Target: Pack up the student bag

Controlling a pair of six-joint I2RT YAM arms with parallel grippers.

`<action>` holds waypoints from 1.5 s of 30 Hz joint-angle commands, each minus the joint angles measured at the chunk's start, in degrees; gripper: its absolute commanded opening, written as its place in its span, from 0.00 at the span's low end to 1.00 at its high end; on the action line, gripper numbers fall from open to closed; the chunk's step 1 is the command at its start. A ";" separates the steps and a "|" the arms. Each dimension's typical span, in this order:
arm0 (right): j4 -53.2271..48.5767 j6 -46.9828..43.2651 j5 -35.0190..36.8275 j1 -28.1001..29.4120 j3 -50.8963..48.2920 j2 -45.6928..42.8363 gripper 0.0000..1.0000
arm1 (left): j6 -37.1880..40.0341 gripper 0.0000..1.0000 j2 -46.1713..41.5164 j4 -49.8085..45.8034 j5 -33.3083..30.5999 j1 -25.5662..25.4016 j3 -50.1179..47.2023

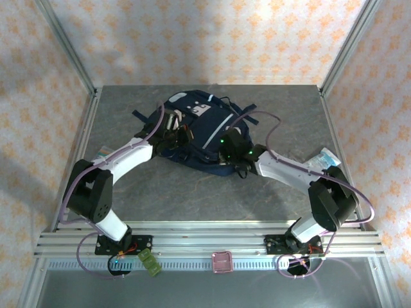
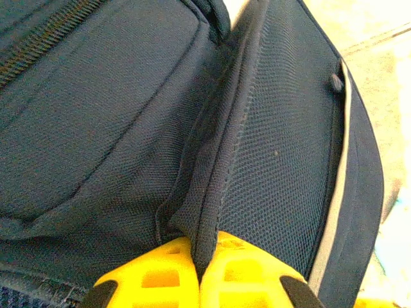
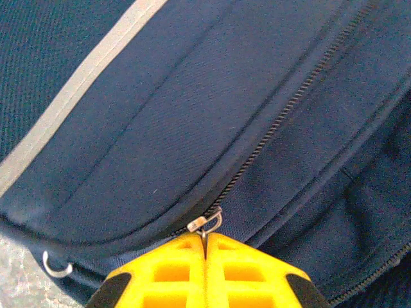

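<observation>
Student bag [image 1: 199,125] lies flat at the far middle of the table [image 1: 192,192], with both arms reaching onto it. It's soft, floppy fabric and probably light, so expect it to sag and drag rather than move as one piece. Take it by seams, straps or the zipper pull, not the flat panels.

Left gripper [image 2: 199,260] is on the bag's left side, jaws closed tight on an upright fold of the fabric. Right gripper [image 3: 205,240] is at the bag's near right edge, jaws pressed together on the metal zipper pull [image 3: 207,222] at the end of the zipper [image 3: 289,109]. That pull is small and slick, so it could slip out. A small metal ring [image 3: 54,266] sits left of it, apart.

Loose dark straps [image 1: 142,115] at the bag's far left could snag. A green piece [image 1: 149,263] and a pink piece [image 1: 223,262] sit on the near rail, well apart from the bag and not in your way.
</observation>
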 commanded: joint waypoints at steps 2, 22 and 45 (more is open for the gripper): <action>-0.78 -2.11 -3.55 4.68 0.88 0.85 0.00 | 8.74 0.00 3.10 0.49 -5.62 1.08 9.53; 12.58 4.15 -8.68 7.63 5.33 8.52 0.00 | -5.93 0.59 -14.56 3.32 -7.69 -0.52 -15.17; 9.07 3.15 -5.10 0.10 -2.40 3.37 0.00 | -5.55 0.00 -6.08 6.39 -12.18 -3.40 -10.69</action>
